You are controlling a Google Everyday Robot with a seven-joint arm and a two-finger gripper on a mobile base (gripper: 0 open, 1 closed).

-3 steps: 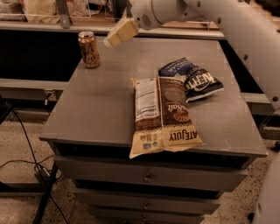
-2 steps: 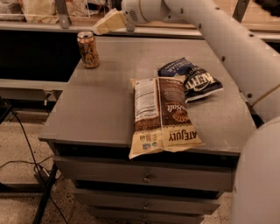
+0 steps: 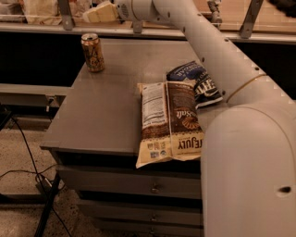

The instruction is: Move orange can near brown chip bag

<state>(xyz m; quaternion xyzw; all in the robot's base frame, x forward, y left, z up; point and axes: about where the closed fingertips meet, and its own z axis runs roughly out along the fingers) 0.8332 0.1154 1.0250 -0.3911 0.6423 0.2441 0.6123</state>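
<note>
**End effector**: cream-coloured, at the top of the view, above and behind the far left corner of the counter. It sits higher than the orange can and a little to the can's right, touching nothing. Whether it is apart or together cannot be told. Judged to be on approach, with no grasp yet made.

**Arm**: white, running from the large near segment at lower right diagonally up to the end effector. It passes over the right side of the counter, leaving the can side unobstructed.

**Orange can**: upright on the far left corner of the counter, silver top up. It stands free on all sides, which probably suits a side or top grasp.

**Brown chip bag**: lying flat, long axis toward the viewer, its near end overhanging the front edge of the counter. White label panel on its left half. Well apart from the can, so the task is not yet done. The bare counter to the bag's left looks the likely place to set the can.

**Blue chip bag**: smaller, flat, touching the brown bag's far right corner. Not part of the task, and a possible wrong target.

**Counter**: grey, flat, with drawers below.
</note>
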